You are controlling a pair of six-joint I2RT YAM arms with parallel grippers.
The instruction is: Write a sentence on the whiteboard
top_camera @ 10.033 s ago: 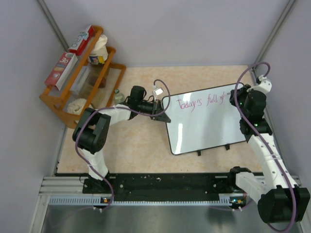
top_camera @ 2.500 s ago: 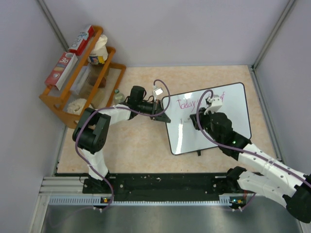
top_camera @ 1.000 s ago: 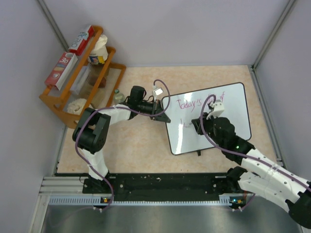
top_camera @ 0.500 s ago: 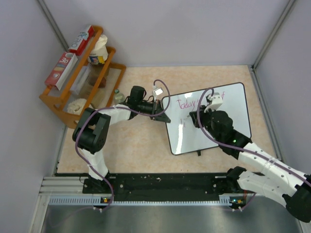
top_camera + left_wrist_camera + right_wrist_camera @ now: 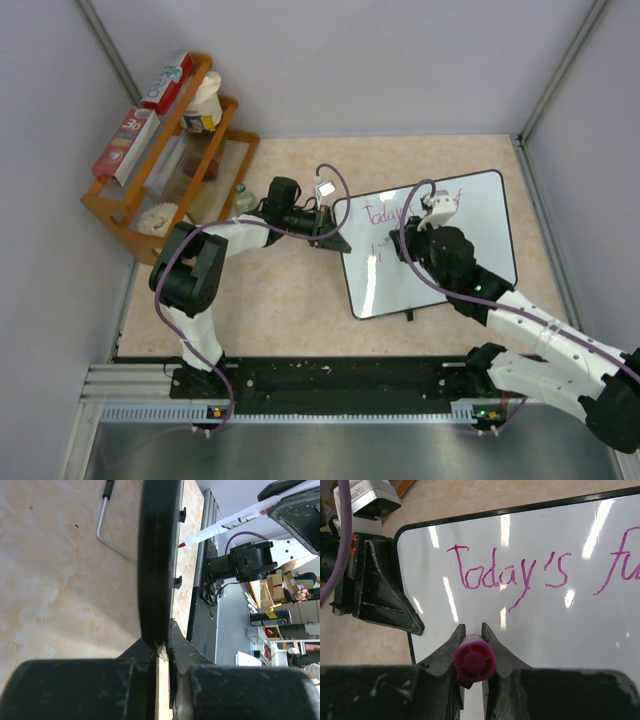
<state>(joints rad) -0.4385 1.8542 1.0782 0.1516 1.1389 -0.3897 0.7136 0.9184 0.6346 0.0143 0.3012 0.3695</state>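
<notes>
The whiteboard [image 5: 492,232] stands propped up on the table, and its left edge [image 5: 157,565] is pinched by my left gripper [image 5: 335,240], which is shut on it [image 5: 163,647]. The sentence's first line, pink "Today's" [image 5: 507,575], runs across the top of the board [image 5: 580,630] and goes on to the right. A few short pink strokes [image 5: 377,250] sit below it. My right gripper [image 5: 405,245] hovers there, shut [image 5: 470,630] on a pink-capped marker [image 5: 475,662]. Its white body and red tip [image 5: 220,527] point at the board; the tip is hidden in the right wrist view.
A wooden rack [image 5: 170,150] with boxes and jars stands at the back left, with a small bottle [image 5: 241,196] beside it. The board's wire foot [image 5: 112,535] rests on the tabletop. Grey walls close in on three sides. The black base rail [image 5: 330,382] runs along the near edge.
My right arm has swung from the board's right end to under "Today's", where short pink strokes have appeared. In the last second it shifted slightly back and left. The left arm stays still.
</notes>
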